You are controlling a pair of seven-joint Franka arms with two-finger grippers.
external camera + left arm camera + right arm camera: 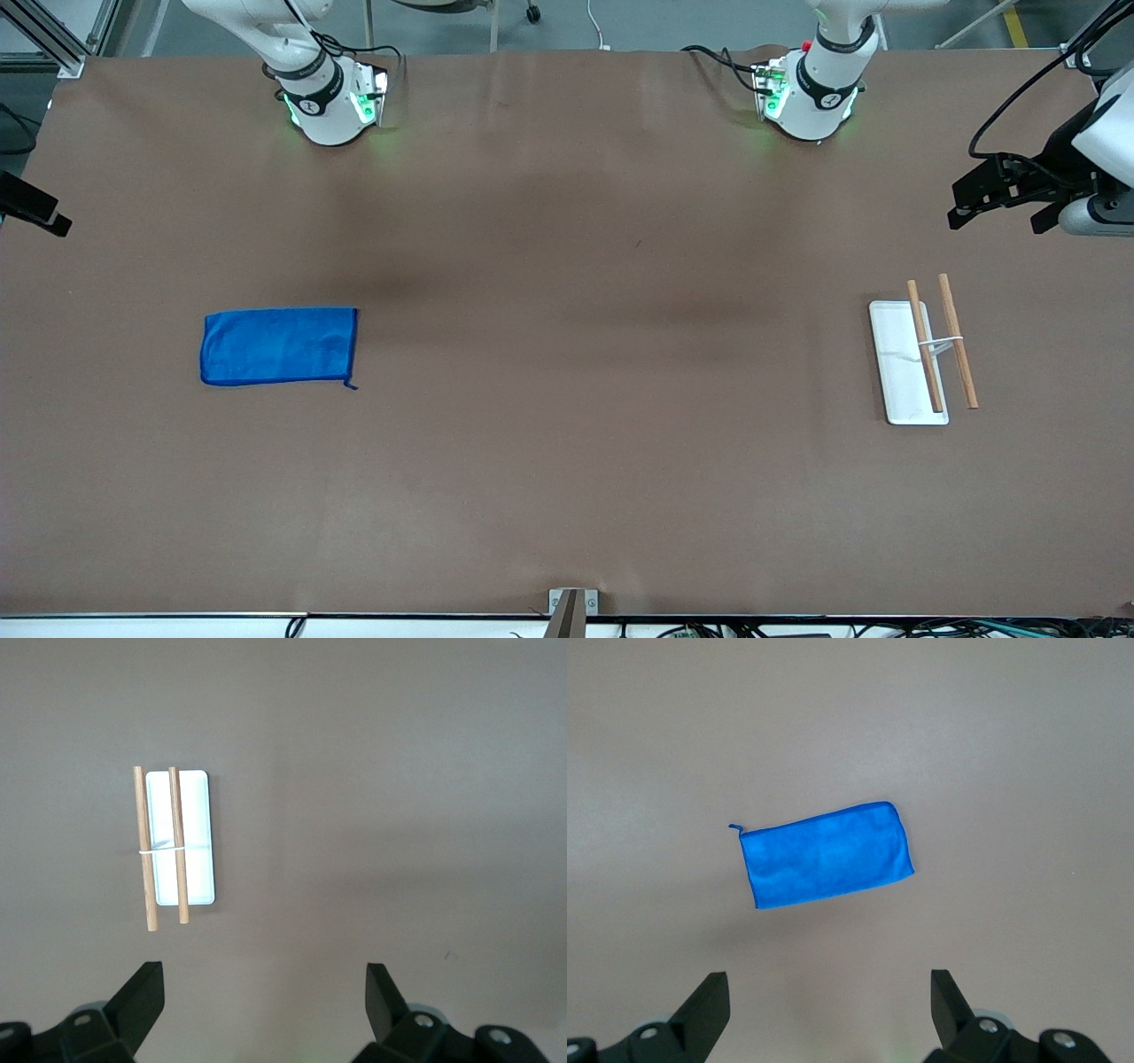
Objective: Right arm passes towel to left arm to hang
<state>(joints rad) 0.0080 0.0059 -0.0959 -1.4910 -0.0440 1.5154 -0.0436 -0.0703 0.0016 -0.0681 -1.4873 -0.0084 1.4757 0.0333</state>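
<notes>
The towel (pixel 279 346) is a bright blue rectangular cloth lying flat on the brown table toward the right arm's end, with a short thread at one corner. It also shows in the right wrist view (pixel 824 866). My right gripper (pixel 830 992) is open and empty, high above the table near the towel; only a black tip (pixel 35 213) shows at the edge of the front view. My left gripper (pixel 1010 206) is open and empty, high over the left arm's end of the table; its wrist view (pixel 264 992) shows bare table between the jaws.
A hanging rack with a white base (pixel 897 372) and two wooden rods (pixel 959 341) stands toward the left arm's end, also in the left wrist view (pixel 193 837). Both arm bases (pixel 328 97) (pixel 811 93) stand along the table's edge farthest from the front camera.
</notes>
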